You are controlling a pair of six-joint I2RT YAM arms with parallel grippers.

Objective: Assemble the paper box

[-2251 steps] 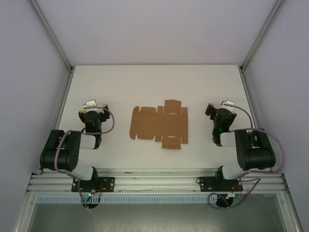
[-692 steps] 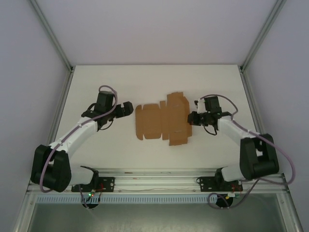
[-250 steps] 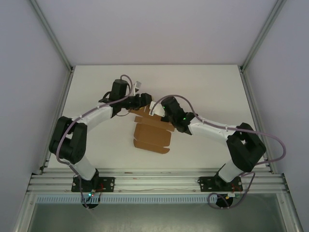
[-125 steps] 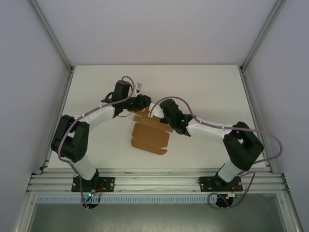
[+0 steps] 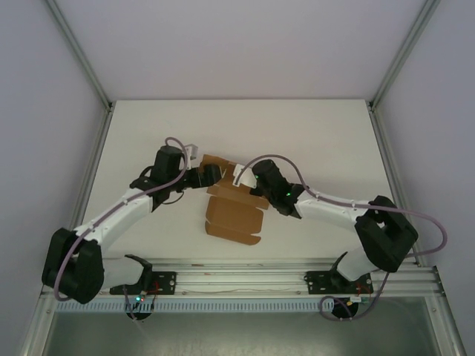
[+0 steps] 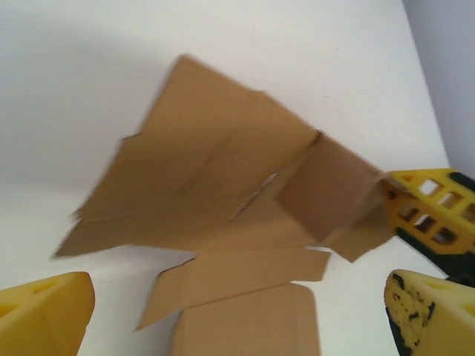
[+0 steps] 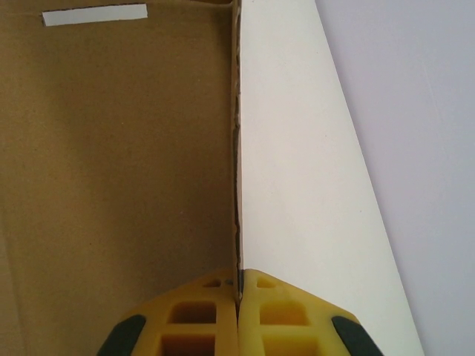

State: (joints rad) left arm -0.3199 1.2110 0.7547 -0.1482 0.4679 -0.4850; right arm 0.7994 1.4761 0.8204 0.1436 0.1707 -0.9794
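The paper box (image 5: pixel 234 215) is a brown die-cut cardboard sheet lying mid-table, with its far panels folded up. My right gripper (image 5: pixel 249 184) is shut on the edge of a raised flap at the sheet's far right. In the right wrist view the gripper (image 7: pixel 239 285) pinches that thin edge, with the brown panel (image 7: pixel 119 148) to its left. My left gripper (image 5: pixel 211 175) stands open just left of the raised part, holding nothing. In the left wrist view its yellow fingers (image 6: pixel 44 311) flank the cardboard (image 6: pixel 215 163), and the right gripper's fingers (image 6: pixel 423 211) clamp a flap.
The white table (image 5: pixel 148 133) is walled by metal frame posts at both sides (image 5: pixel 96 159). The arm bases sit on the rail at the near edge (image 5: pixel 237 271). A small white strip (image 7: pixel 95 15) shows on the cardboard's far end.
My left gripper has opened, let go of the cardboard and drawn back toward the left and near side. The right gripper stays shut on its flap, and the sheet has shifted slightly.
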